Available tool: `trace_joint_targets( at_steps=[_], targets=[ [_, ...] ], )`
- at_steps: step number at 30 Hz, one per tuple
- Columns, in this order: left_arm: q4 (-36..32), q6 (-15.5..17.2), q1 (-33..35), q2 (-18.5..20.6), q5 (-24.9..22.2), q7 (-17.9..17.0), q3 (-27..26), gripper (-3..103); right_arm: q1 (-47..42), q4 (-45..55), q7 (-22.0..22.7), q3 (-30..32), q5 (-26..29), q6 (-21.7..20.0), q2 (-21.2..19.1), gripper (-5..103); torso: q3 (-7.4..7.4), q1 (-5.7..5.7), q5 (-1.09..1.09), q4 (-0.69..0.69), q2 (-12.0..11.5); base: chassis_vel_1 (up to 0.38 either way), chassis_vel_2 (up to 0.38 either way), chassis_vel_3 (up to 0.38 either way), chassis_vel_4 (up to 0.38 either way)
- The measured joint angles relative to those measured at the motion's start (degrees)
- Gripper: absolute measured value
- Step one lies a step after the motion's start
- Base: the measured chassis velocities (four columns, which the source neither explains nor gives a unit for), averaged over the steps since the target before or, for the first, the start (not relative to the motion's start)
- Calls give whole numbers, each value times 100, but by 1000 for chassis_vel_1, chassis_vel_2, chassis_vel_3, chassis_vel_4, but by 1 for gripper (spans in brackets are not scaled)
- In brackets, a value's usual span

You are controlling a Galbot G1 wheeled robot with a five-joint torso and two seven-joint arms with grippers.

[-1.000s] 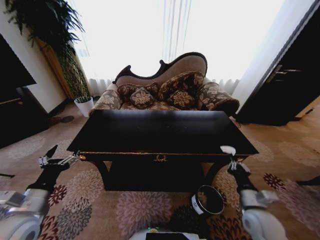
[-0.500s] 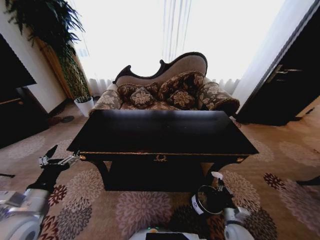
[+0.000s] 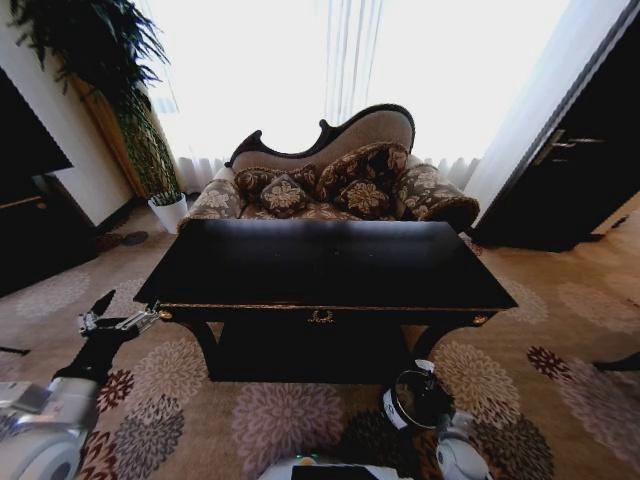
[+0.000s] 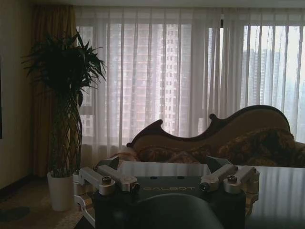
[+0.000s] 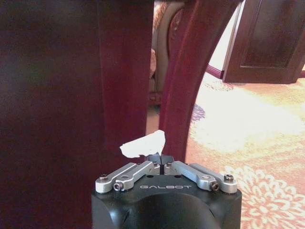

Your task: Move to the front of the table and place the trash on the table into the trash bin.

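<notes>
Two arms are showing in the head view. Left gripper [image 3: 118, 321] is hanging off the front-left corner of the table [image 3: 330, 262], level with its gold-trimmed edge; its fingers [image 4: 102, 177] are standing wide apart in the left wrist view, with nothing between them. Beyond them that view is showing the glossy tabletop, a sofa [image 4: 224, 143], a potted plant [image 4: 64, 109] and sheer curtains [image 4: 162, 76].

Right gripper [image 5: 162, 162] is sitting low, in front of the table. In the right wrist view its jaws are pressed together at the tips, pinching a small white paper wad [image 5: 143, 143], which is sticking up and to one side of the fingertips. Behind the wad a carved dark table leg [image 5: 190, 71] is rising, with patterned carpet [image 5: 248, 143] and a dark door [image 5: 276, 38] past it.

In the head view the right arm is reaching over the trash bin [image 3: 417, 398], which is standing on the carpet just in front of the table's right front leg, well below the tabletop. A pale speck at the bin's far rim is probably the wad, but the view there is too dark to be sure, so whether the wad is inside the rim or just above it cannot be told. Tabletop surface is reflecting window light.
</notes>
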Motion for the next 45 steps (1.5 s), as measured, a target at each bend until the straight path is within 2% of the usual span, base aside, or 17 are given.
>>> trace_joint_targets(
  at_steps=[13, 26, 27, 29, 31, 32, 36, 38, 42, 44, 45],
  targets=[
    [0, 0, 0, 0, 0, 0, 0, 100, 821, -1417, 71, -274, -310, -81, -105, 0, 0, 0, 1, 0, 0, 0, 0, 0, 0],
    [0, 0, 0, 0, 0, 0, 0, 100, 1273, -2019, 62, -297, -312, -81, -231, -2, 0, 0, 0, 0, 0, 0, 0, 0, 0],
    [0, 0, 0, 0, 0, 0, 0, 100, 1256, -2019, 53, -297, -312, -80, -231, 3, 0, 0, 1, -1, 0, 0, 0, 0, 0],
    [0, 0, 0, 0, 0, 0, 0, 100, 1244, -2019, 49, -296, -312, -80, -231, 3, 0, 0, 1, 0, 0, 0, 0, 0, 0],
    [0, 0, 0, 0, 0, 0, 0, 100, 1195, -2019, 39, -293, -308, -79, -229, 14, 0, 0, 1, -1, 0, 0, 0, 0, 0],
    [0, 0, 0, 0, 0, 0, 0, 100, 1195, -2019, 39, -293, -308, -79, -229, 14, 0, 0, 1, -1, 0, 0, 0, 0, 0],
    [0, 0, 0, 0, 0, 0, 0, 100, 1138, -2017, 36, -284, -315, -79, -228, 35, 0, 0, 1, 0, 0, 0, 0, 0, 0],
    [0, 0, 0, 0, 0, 0, 0, 100, 1127, -2007, 36, -280, -315, -79, -222, 35, 0, 0, 0, -1, 0, 0, 0, 0, 0],
    [0, -1, 0, 0, 0, 0, 0, 100, 1081, -1959, 33, -274, -315, -84, -188, 57, 0, 0, 0, 0, 0, 0, 0, 0, 0],
    [0, 0, 0, 0, 0, 0, 0, 100, 1074, -1957, 29, -274, -315, -86, -184, 57, -1, 0, 1, 0, 0, 0, 0, 0, 0],
    [0, 0, 0, 0, 0, 0, 0, 100, 1067, -1959, 24, -275, -315, -94, -181, 62, 0, 0, 1, 0, 0, 0, 0, 0, 0]
  ],
)
